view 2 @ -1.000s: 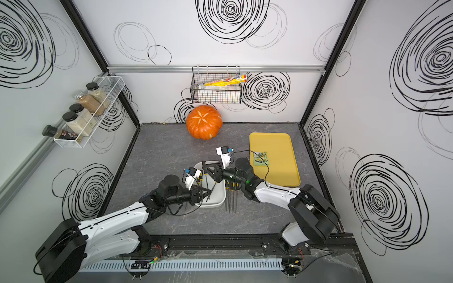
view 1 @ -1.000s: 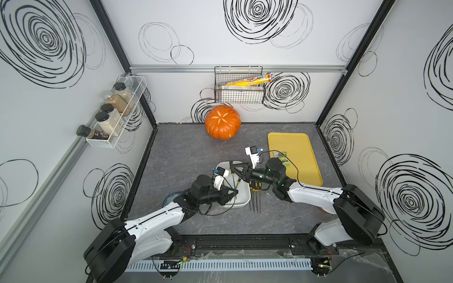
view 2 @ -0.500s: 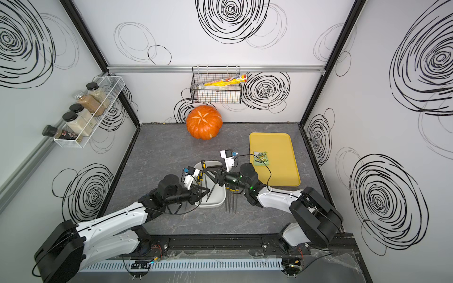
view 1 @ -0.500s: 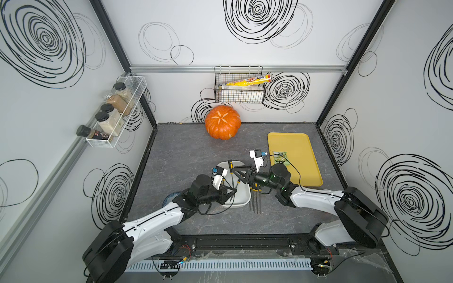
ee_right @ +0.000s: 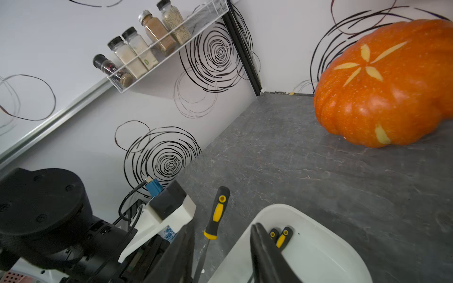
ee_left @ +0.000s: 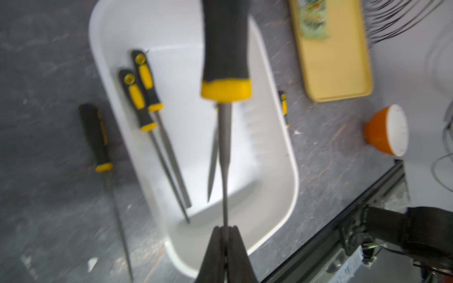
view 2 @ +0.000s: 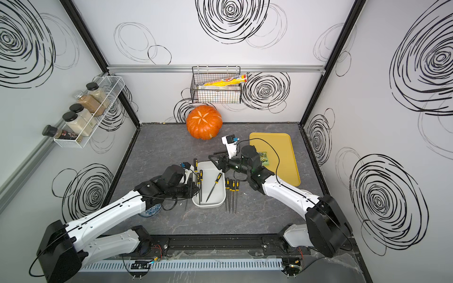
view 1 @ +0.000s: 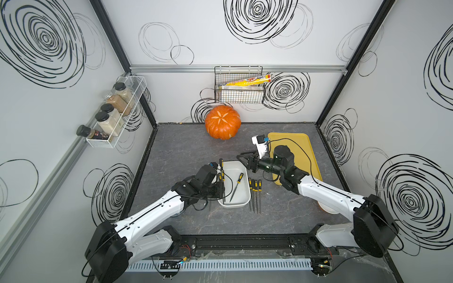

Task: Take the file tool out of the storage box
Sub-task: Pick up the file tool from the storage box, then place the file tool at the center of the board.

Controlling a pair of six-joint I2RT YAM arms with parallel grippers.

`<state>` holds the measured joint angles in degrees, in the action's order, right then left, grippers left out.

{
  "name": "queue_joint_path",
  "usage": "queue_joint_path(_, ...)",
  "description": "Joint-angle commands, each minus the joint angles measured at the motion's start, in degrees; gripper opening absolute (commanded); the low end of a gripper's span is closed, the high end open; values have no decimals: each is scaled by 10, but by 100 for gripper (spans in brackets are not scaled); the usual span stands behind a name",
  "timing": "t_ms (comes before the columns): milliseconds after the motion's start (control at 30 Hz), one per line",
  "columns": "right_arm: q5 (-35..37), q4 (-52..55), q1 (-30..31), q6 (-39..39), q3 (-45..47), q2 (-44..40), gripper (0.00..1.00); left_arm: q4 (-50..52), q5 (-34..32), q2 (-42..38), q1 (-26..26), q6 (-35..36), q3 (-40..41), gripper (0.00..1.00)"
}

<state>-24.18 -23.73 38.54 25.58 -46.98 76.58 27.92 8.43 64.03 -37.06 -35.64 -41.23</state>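
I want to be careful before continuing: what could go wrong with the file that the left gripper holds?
The left gripper pinches the file only at its thin metal tip, so the handle may swing or slip out.
The open right gripper hangs close by at the box's far end; they might collide.

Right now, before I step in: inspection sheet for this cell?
Surface: grey tabletop, pale flecks.
Job's things: storage box holds three files; lifted file hangs above it; file row on its right, single file on its left.
Clutter: pumpkin, yellow tray, orange bowl.
Grippers: left gripper shut on lifted file's blade; right gripper open, empty.
Cables: left wrist cable loops over box; right wrist cable arcs over tray.
Surroundings: spice rack, wire basket on walls.
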Motion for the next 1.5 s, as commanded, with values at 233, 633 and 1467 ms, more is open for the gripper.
queue_joint_path(233,31,47,-1,-48,38,-30,43,139,-51,89,60,13,-28,0)
queue_joint_path(633,36,37,-2,-43,45,-20,43,155,-18,197,76,67,-32,0)
queue_joint_path(1467,7,52,-1,-46,27,16,43,147,3,281,102,92,-50,13)
